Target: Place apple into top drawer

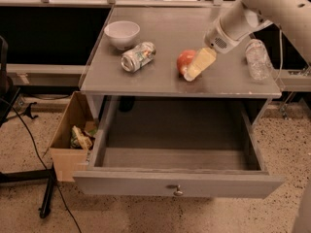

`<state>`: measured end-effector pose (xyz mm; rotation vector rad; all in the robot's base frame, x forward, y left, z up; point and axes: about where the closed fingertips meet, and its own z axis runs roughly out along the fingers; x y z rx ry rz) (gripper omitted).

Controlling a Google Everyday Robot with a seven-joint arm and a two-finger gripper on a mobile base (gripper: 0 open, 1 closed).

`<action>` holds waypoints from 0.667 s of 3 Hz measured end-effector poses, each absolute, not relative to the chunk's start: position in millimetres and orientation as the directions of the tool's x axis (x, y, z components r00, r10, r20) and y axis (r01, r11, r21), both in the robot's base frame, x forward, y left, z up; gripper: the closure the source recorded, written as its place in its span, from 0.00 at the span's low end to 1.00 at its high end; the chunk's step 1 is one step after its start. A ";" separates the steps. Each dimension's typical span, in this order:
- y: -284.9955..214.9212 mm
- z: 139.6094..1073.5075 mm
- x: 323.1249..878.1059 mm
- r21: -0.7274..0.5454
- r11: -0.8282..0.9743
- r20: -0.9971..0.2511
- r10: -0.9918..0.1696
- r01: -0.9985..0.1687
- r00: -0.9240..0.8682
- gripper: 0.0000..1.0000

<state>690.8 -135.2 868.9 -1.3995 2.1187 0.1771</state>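
My claw (194,70) is a little above the bench (146,81) top, right of its middle, reaching in at a slant from my white arm (236,19), which comes from the upper right. Its pale yellowish tip hangs in front of the right side of the apple (183,60) and covers part of it. I cannot tell whether the claw is spread apart or clamped on the fruit. The apple sits on the bench surface, red-orange, near the front half of the top and not in the drawer. To its left a crushed can (138,56) lies on its side, and behind that stands a white bowl (122,34) near the back left corner. A clear plastic bottle (256,58) is by the right edge, apart from my claw. Below the bench top the top drawer (121,182) stands pulled wide open toward the camera, with its small round knob (178,191) at the centre of the front panel. A brown cardboard box (68,135) with some items in it sits on the speckled floor just left of the drawer.
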 end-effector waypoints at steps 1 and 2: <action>-130.1 855.9 697.0 -0.161 0.445 -0.566 -0.773 -0.881 -0.287 0.00; -121.8 848.6 700.2 -0.139 0.434 -0.578 -0.765 -0.890 -0.283 0.00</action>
